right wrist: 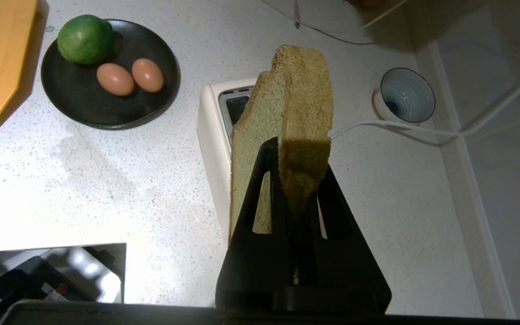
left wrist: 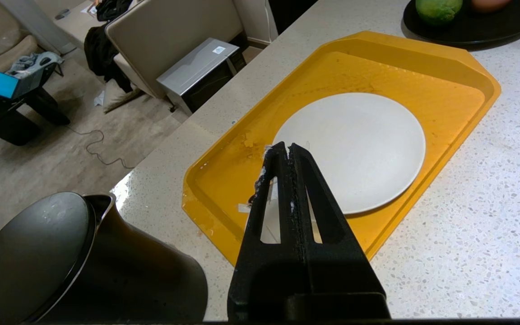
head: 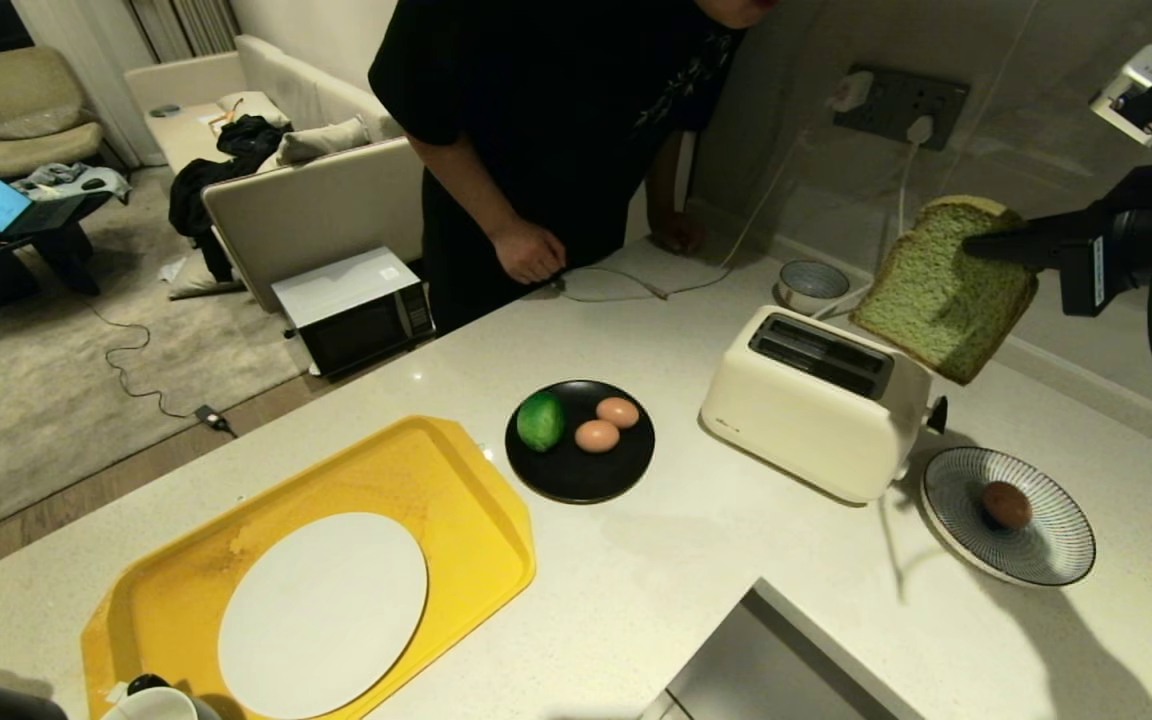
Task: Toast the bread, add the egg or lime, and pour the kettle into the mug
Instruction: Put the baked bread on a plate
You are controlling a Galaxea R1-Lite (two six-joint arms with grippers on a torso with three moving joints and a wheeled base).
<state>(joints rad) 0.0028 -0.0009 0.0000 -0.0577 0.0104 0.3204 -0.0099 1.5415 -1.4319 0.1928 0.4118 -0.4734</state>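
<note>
Bread [head: 941, 290] hangs tilted, edge down (pinched by right hand [head: 976, 243]) above toaster [head: 816, 400].

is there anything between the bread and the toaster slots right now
Nothing visible. The right gripper holds the bread in the air, above and just beside the toaster. The two slots are open on top and look empty, with only air between slice and slots.

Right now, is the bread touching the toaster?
Apart. In the head view the bread hangs tilted in the right hand, its lowest corner clear of the toaster, beyond the slots.
</note>
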